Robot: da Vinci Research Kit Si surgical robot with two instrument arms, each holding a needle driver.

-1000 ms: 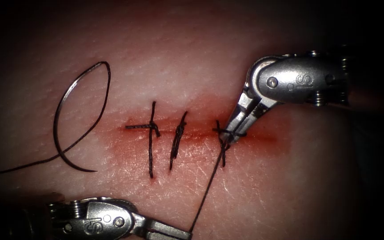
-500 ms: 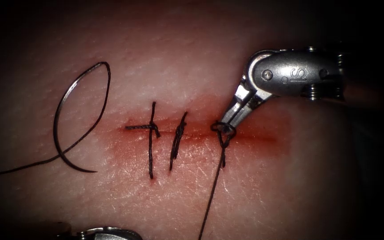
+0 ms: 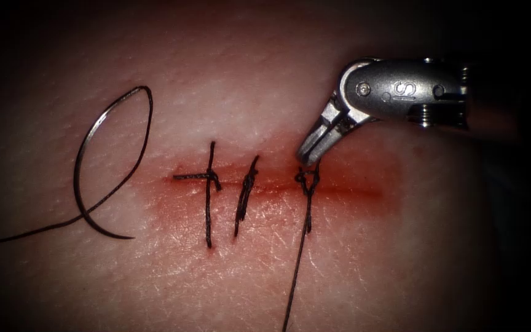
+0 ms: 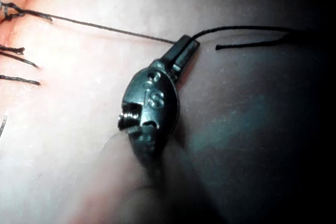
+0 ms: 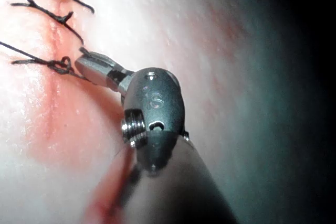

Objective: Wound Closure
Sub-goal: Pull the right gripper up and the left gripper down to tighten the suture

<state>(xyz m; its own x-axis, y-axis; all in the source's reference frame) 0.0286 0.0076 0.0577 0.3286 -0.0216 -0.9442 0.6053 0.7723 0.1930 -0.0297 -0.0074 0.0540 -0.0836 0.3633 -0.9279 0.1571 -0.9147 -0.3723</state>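
Observation:
The right tool [image 3: 306, 158] comes in from the upper right, its jaws shut on the short thread end just above a small knot [image 3: 307, 179] on the cut [image 3: 351, 192]. Up close, the right tool [image 5: 84, 62] is just short of that knot [image 5: 63, 65]. From the knot the thread [image 3: 297, 264] runs straight down to the picture's lower edge. The left tool [image 4: 186, 46] is shut on this thread [image 4: 105, 27], with a loose tail [image 4: 247, 43] beyond its tip. The curved needle [image 3: 81, 161] lies free on the tissue, left of the cut's left end, held by neither tool.
Two finished stitches [image 3: 209, 192] [image 3: 246, 195] cross the cut left of the knot. Red fluid [image 3: 339, 200] stains the tissue along the cut. The needle's thread [image 3: 26, 232] trails off to the left edge.
The left tool has drawn down out of the endoscope view, pulling the thread taut. The right tool has lifted up and back, and the loose loop has closed into a small knot.

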